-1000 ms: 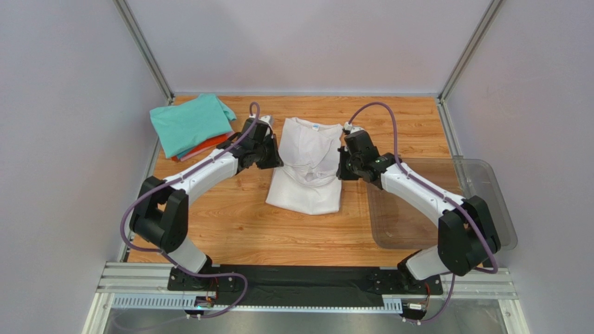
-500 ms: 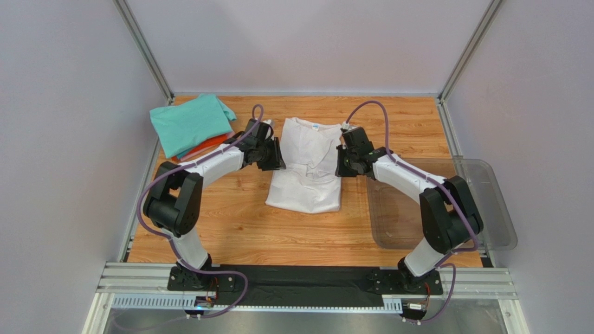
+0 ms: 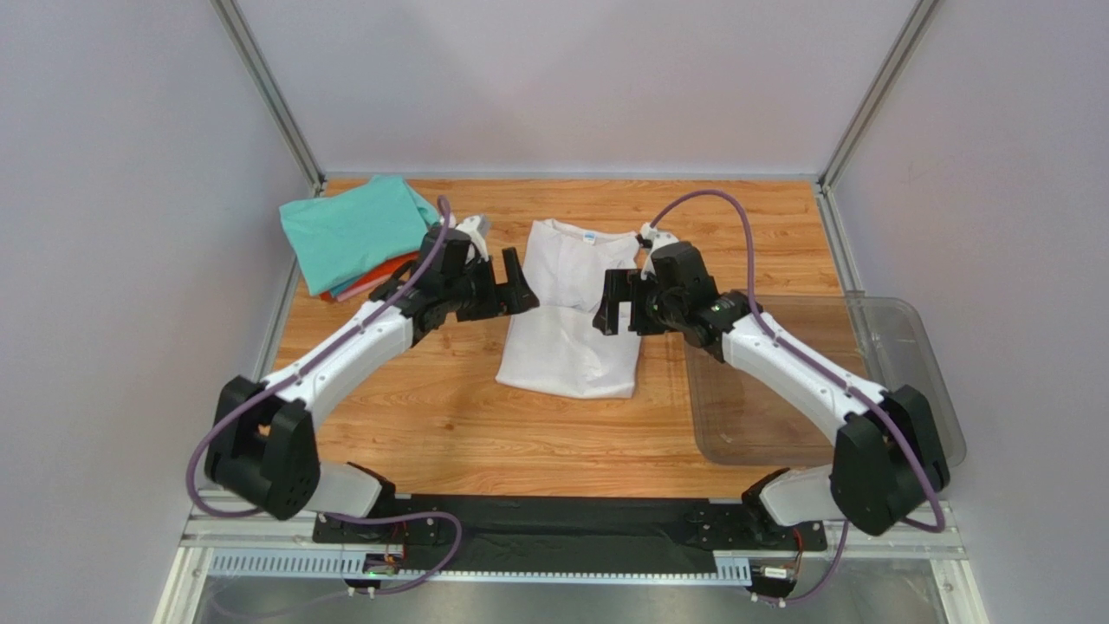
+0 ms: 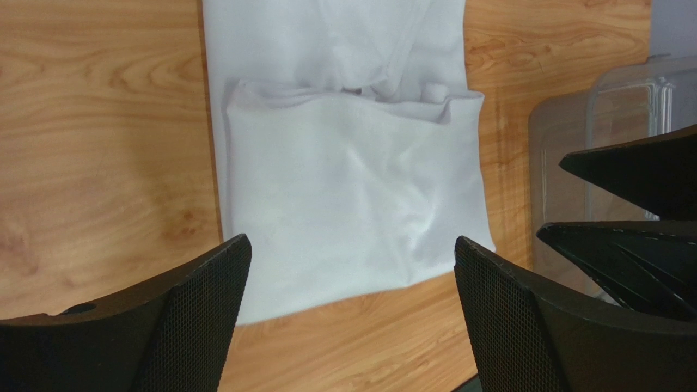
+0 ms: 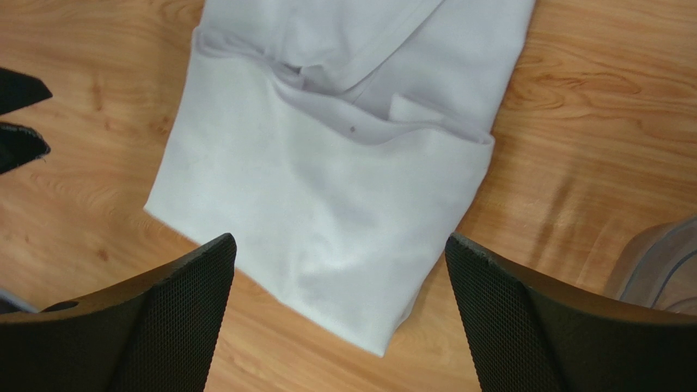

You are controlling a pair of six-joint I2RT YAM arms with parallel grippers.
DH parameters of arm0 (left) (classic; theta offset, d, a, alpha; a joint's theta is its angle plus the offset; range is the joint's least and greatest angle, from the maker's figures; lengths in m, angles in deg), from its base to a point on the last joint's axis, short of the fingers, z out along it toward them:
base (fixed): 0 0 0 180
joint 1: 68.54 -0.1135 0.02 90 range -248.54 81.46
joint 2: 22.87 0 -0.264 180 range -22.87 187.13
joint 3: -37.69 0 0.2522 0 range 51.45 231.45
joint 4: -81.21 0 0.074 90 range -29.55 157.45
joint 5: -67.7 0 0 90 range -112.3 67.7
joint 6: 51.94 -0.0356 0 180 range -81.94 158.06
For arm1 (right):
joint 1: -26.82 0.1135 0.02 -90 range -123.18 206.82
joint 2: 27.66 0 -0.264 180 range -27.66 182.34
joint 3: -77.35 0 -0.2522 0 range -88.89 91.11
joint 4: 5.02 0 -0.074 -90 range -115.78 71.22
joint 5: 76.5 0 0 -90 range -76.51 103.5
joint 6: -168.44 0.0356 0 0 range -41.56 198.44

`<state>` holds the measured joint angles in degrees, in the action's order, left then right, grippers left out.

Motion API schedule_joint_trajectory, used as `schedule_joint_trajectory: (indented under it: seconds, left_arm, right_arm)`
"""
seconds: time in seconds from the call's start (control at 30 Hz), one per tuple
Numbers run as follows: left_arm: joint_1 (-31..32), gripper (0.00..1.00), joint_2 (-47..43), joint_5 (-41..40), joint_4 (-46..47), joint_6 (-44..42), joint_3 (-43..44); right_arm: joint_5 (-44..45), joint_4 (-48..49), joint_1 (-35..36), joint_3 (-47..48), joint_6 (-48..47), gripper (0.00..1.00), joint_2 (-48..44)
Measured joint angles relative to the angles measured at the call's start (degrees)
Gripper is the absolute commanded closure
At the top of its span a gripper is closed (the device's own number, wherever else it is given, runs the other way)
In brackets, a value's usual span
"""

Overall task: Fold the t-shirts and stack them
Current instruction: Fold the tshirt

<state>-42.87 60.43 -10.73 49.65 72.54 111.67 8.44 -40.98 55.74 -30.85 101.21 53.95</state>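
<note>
White t-shirt lies in the middle of the bench, toward the far edge, sleeves tucked in and the near half doubled up over the body, so it's partly folded. Left fingers and right fingers hover at either side of it, both spread wide with nothing in them. In the far left corner, a teal t-shirt tops a folded pile, with an orange-red t-shirt peeking out beneath, so that part looks done. By my read, what's left is one more fold, then onto the pile.

White t-shirt, teal t-shirt, orange-brown wood-grain table
</note>
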Motion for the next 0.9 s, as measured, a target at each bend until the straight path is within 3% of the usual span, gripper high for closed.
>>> schedule_joint_trajectory:
  seconds: [0.13, 0.3, 0.43, 0.6, 0.9]
  left_arm:
    - [0.0, 0.00, -10.1, 0.0, 0.9, 1.2, -9.1]
    - [0.0, 0.00, -14.7, 2.2, 3.8, 3.9, -19.2]
    - [0.0, 0.00, -12.2, 7.9, 10.0, 6.5, -22.9]
    - [0.1, 0.00, -2.8, 14.2, 17.9, 8.9, -22.8]
    - [0.2, 0.00, 2.7, 17.4, 24.0, 10.7, -25.3]
  right_arm:
    - [-4.1, 3.4, 3.9, -6.8, 1.9, 0.00, -7.4]
    - [-8.5, 8.4, 4.9, -13.6, 5.2, 0.00, -7.6]
    - [-10.3, 11.7, 4.9, -16.4, 7.7, 0.00, -4.0]
    - [-12.5, 16.2, 5.1, -17.3, 10.1, 0.00, 0.2]
    - [-13.4, 22.9, 5.1, -21.6, 12.6, 0.00, 3.3]
